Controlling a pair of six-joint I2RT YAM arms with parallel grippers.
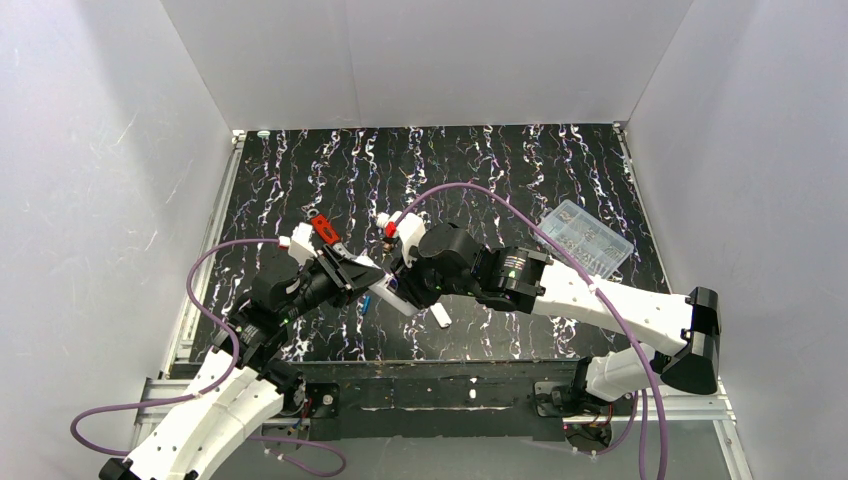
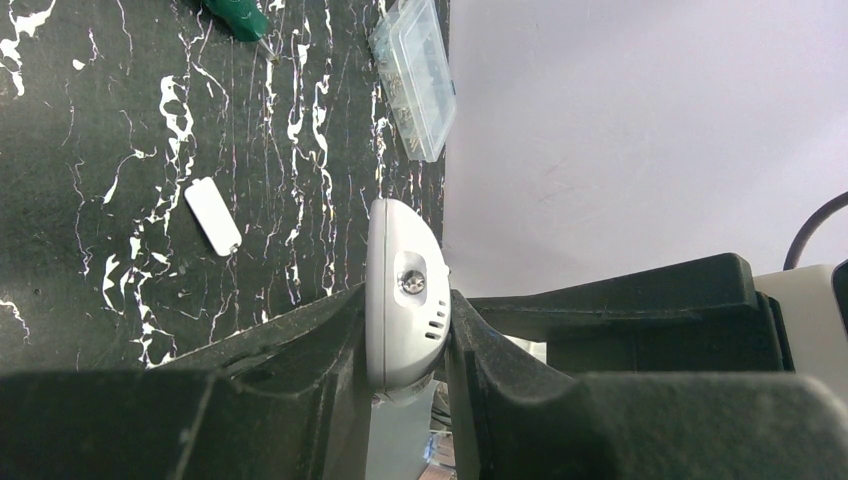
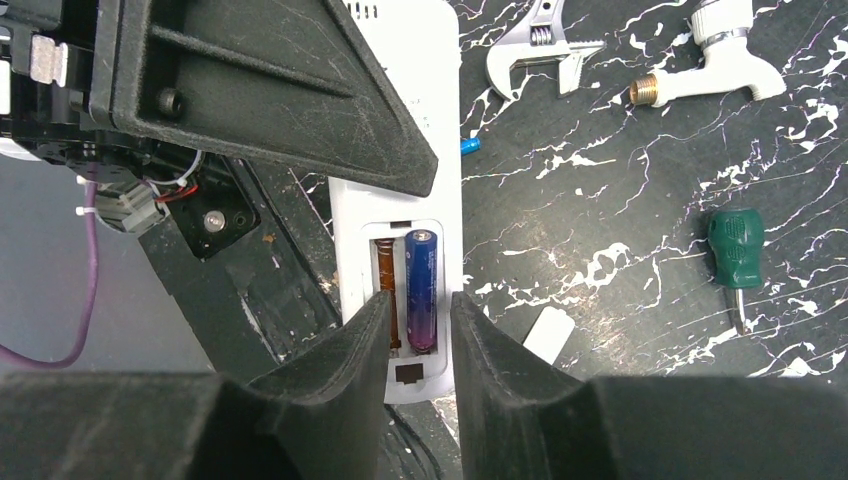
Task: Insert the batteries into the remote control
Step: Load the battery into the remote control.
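Second battery [image 3: 469, 145] — perhaps — mostly hidden behind the remote control [image 3: 395, 205].

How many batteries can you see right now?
2. One battery sits in the remote's bay, next to an empty slot. The other battery, only a blue tip showing, seems to lie on the table beside the remote, mostly hidden.

There are two batteries [image 3: 421, 290] and one each of remote control [image 3: 445, 200], screwdriver [image 3: 735, 245], wrench [image 3: 530, 50], tap [image 3: 720, 60], clear box [image 1: 585, 235].

remote control [image 3: 348, 240]: smooth white plastic | battery [image 3: 421, 290]: glossy, blue-purple | wrench [image 3: 540, 50]: shiny metal
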